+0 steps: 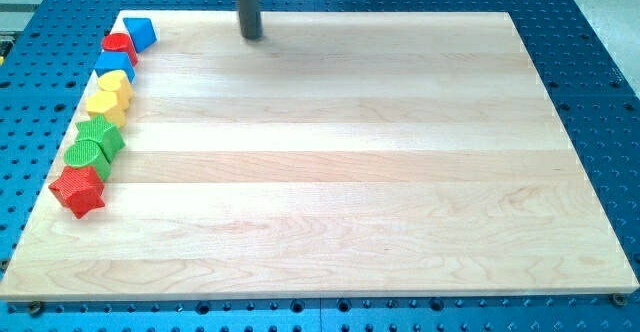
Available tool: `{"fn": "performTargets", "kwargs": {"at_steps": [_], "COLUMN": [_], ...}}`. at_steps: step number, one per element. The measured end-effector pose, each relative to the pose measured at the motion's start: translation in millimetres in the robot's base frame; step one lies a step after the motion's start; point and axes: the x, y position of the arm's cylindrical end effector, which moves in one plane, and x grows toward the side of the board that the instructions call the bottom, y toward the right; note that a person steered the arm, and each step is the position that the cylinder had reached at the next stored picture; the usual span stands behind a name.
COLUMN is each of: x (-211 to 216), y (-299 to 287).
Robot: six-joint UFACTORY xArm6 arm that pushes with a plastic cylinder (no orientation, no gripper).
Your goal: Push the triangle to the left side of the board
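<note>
Blue triangle [141, 33] far left on wooden board [330, 162], heading block column. My tip [251, 36] far centre, well apart, touching nothing.

- The board [330, 162] was pale wood with lengthwise grain bands.
- Along the board's left edge, blocks ran blue triangle [141, 32], red cylinder [119, 45], blue cube [114, 65], two yellow blocks [110, 96], two green blocks [97, 142], red star [78, 190].
- Around the board, the table [600, 92] was blue, dotted with holes.
- My tip [250, 36] was dark grey.
</note>
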Motion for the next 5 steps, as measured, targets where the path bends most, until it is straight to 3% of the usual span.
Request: {"fn": "performTargets", "kwargs": {"at_steps": [5], "x": [0.1], "y": [-111.9]}}
